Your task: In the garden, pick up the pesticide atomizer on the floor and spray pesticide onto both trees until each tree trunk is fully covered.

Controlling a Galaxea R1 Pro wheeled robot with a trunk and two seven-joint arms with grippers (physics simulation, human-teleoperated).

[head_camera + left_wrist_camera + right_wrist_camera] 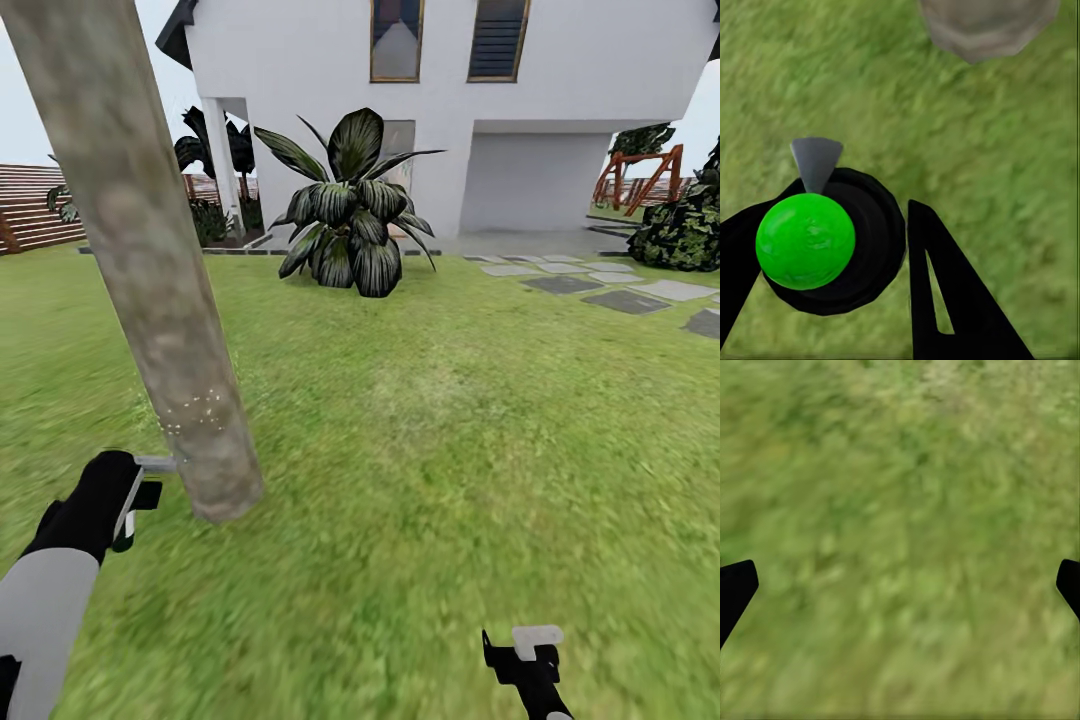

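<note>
In the head view I see the thick pale beige-grey mottled tree trunk point(150, 270) rising at the left of the wide green lawn point(430, 420), leaning across the picture. Low on its bark there is a small patch of fine white dots point(195, 415).

My left gripper point(140, 495) is just beside the base of this trunk, and a short grey nozzle point(157, 463) points from it to the bark; the tip looks to touch the trunk or nearly so. In the left wrist view the two black fingers point(945, 300) are clenched around the small dark round pesticide atomizer with a bright green top point(832, 240), its grey nozzle point(816, 159) pointing forward, and the foot of the trunk point(986, 26) stands near, ahead on the grass.

My right gripper point(525, 650) hangs low over the grass, well apart from the trunk. In the right wrist view its black fingertips point(735, 589) stand wide apart, released, with nothing between them.

Farther back stand a big dark broad-leaved plant point(350, 205), the white house point(560, 90), grey stepping stones point(625, 290) and a brown slatted wooden fence point(35, 205).
</note>
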